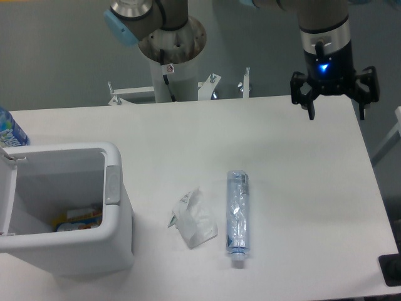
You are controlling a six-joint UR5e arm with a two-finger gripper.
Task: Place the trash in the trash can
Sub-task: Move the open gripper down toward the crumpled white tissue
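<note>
A crumpled translucent wrapper [193, 217] with a small printed label lies on the white table, just right of the trash can. Beside it, to its right, a slim clear bluish bottle [237, 211] lies on its side with its cap toward the front edge. The trash can [111, 182] is a large white bin at the front left, lid swung open to the left, with some yellow and orange items inside. My gripper [336, 114] hangs open over the table's far right edge, well away from both pieces of trash, with nothing between its fingers.
A blue-labelled bottle [10, 130] peeks in at the left edge behind the bin. The arm's base column [172, 59] stands behind the table's far edge. A dark object [391, 269] sits at the front right corner.
</note>
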